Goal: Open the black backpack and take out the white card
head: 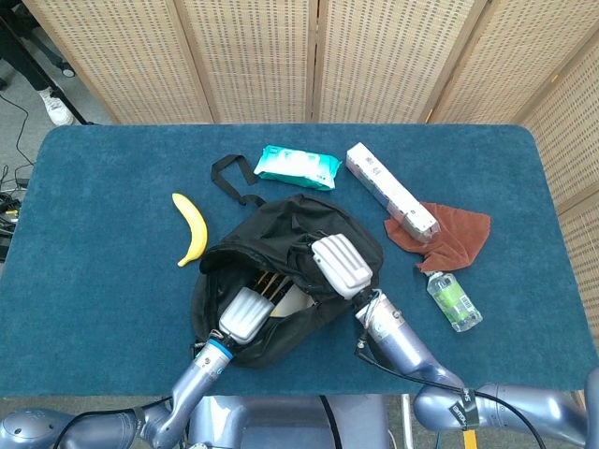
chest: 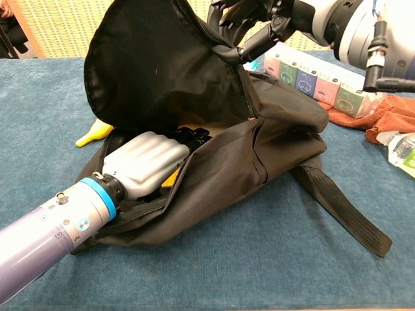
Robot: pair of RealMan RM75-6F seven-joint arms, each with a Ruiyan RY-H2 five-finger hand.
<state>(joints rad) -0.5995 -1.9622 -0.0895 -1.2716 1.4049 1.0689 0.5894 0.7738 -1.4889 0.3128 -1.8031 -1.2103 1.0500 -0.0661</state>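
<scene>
The black backpack (head: pixel 281 224) lies open mid-table. My right hand (head: pixel 342 265) grips the edge of its top flap (chest: pixel 162 58) and holds it lifted, with the dark fingers (chest: pixel 249 23) curled on the flap's rim. My left hand (head: pixel 245 313) reaches into the opening; its white back (chest: pixel 146 162) shows, and the dark fingers are visible inside. A pale flat sliver (head: pixel 301 299), possibly the white card, shows inside beside that hand. A yellow item (chest: pixel 170 179) lies under the hand.
A banana (head: pixel 192 229) lies left of the bag. Behind it are a teal wipes pack (head: pixel 297 166) and a long white box (head: pixel 390 189). A brown cloth (head: pixel 454 234) and a small bottle (head: pixel 454 301) sit to the right. A loose strap (chest: pixel 340 207) trails across the table.
</scene>
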